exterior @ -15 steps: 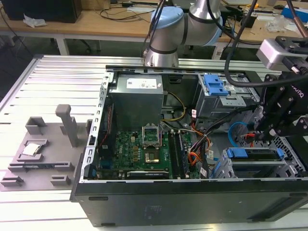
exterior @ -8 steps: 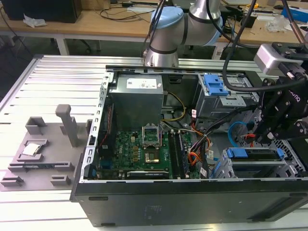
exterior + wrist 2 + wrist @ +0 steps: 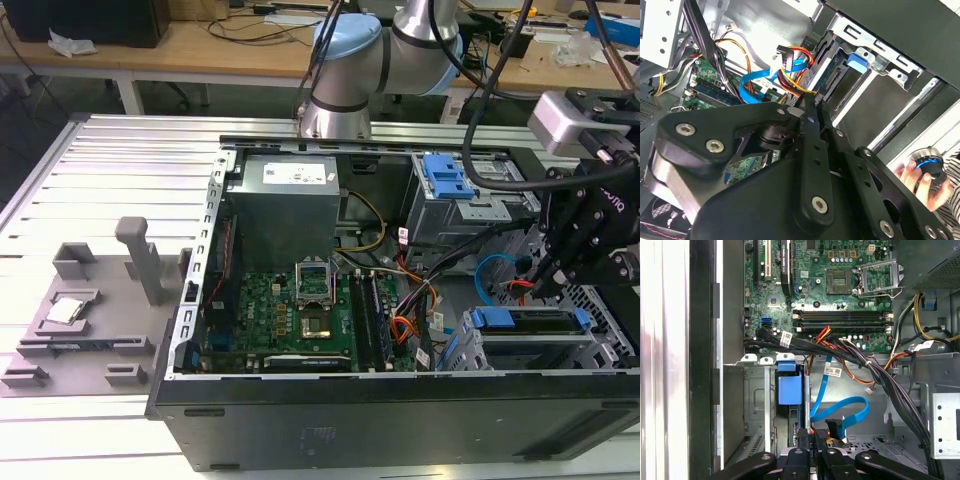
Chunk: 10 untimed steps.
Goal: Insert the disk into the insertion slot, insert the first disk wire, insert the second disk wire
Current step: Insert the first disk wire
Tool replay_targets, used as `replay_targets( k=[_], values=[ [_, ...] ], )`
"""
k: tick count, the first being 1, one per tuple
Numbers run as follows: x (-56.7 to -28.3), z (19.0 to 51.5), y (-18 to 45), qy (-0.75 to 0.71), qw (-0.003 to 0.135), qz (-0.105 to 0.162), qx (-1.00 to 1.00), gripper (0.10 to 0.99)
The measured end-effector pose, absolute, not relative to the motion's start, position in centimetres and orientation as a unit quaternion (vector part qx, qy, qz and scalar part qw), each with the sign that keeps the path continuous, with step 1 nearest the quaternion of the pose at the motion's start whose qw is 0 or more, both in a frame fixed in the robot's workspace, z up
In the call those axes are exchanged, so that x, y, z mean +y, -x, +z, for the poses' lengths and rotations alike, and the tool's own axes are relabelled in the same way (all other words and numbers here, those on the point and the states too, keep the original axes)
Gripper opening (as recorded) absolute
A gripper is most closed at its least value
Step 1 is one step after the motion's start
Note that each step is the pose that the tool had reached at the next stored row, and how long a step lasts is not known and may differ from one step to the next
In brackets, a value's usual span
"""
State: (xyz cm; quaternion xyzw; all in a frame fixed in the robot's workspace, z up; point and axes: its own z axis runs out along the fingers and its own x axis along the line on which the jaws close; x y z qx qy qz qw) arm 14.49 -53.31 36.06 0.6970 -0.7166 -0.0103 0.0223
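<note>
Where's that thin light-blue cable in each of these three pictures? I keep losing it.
Exterior view: the light-blue cable loops toward the exterior view's right, just beyond the blue-framed disk.
Second wrist view: it curls against the orange-red wires, beside the green motherboard.
First wrist view: it loops beside the disk's blue tab.
Shared landmark: the green motherboard, in all three.

Pincer (image 3: 812,436): black. Cable (image 3: 850,405) looping just beside it: light blue; plug (image 3: 835,426): dark. Drive carrier (image 3: 790,387) near it: bright blue. Drive cage (image 3: 754,400): silver-grey. Circuit board (image 3: 830,295) beyond: green. Wire bundle (image 3: 822,336): orange, red, black.
</note>
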Motion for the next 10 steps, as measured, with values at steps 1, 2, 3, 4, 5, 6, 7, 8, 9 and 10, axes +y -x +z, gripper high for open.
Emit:
replay_targets(
  k=[1,2,3,4,5,6,7,8,9,10],
  values=[
    [-53.3,36.1,-14.5,-0.697,0.022,-0.01,-0.717,0.161],
    [-53.6,36.1,-14.5,-0.697,0.022,-0.01,-0.717,0.161],
    [-53.9,36.1,-14.5,-0.697,0.022,-0.01,-0.717,0.161],
    [-54.2,36.1,-14.5,-0.697,0.022,-0.01,-0.717,0.161],
    [-54.3,36.1,-14.5,-0.697,0.022,-0.01,-0.717,0.161],
    [-54.5,36.1,-14.5,-0.697,0.022,-0.01,-0.717,0.161],
    [-54.6,36.1,-14.5,-0.697,0.022,-0.01,-0.717,0.161],
    [-54.6,36.0,-14.6,-0.697,0.022,-0.01,-0.717,0.161],
    [-54.6,36.0,-14.7,-0.697,0.022,-0.01,-0.717,0.161],
    [-54.6,36.0,-14.8,-0.697,0.022,-0.01,-0.717,0.161]
  ],
)
